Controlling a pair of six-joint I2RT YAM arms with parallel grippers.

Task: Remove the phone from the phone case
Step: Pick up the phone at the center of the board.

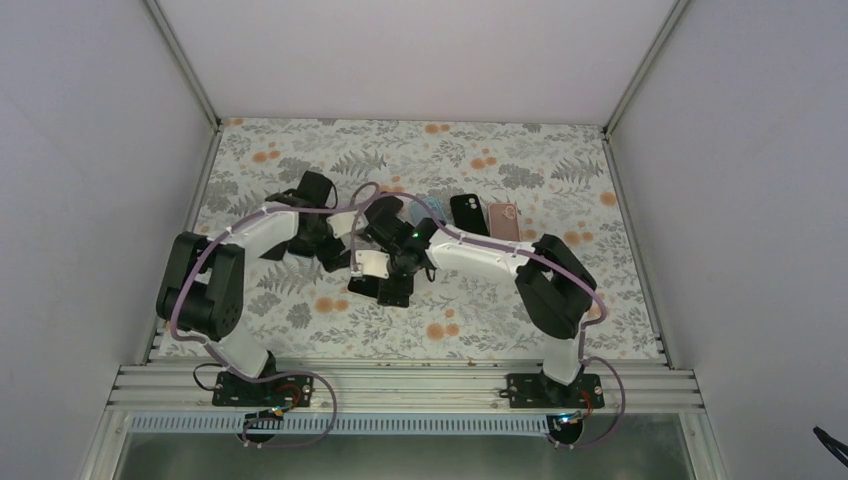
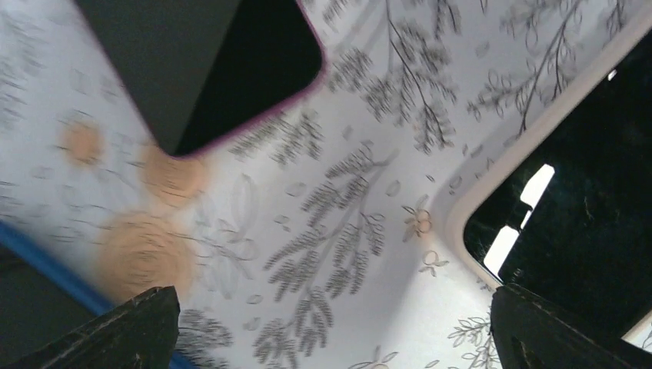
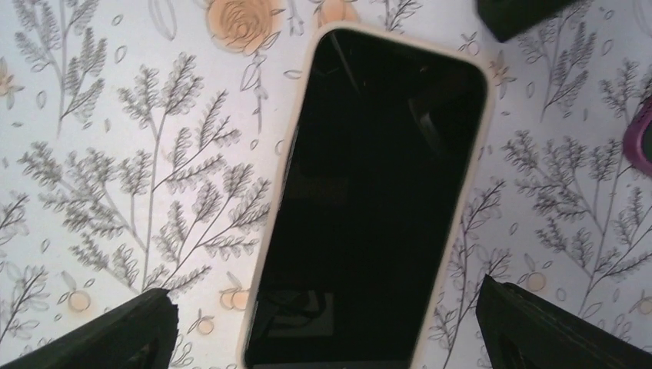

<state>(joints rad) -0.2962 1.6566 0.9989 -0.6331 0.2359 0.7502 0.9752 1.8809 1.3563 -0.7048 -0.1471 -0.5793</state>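
Note:
A phone in a cream case [image 3: 377, 200] lies screen-up on the floral cloth. In the right wrist view it sits between my right gripper's [image 3: 327, 338] open fingers, which hover above its lower part without touching it. In the left wrist view the same cased phone's corner [image 2: 584, 177] shows at the right, beside my open, empty left gripper [image 2: 338, 338]. In the top view both grippers meet mid-table, left [image 1: 325, 250] and right [image 1: 388, 280], and the right one hides part of this phone.
A phone in a purple case [image 2: 231, 61] lies close by; its edge [image 3: 640, 138] shows at the right of the right wrist view. A black phone [image 1: 469, 213] and a pink case [image 1: 503, 220] lie further back right. A blue edge [image 2: 46, 269] lies near my left finger.

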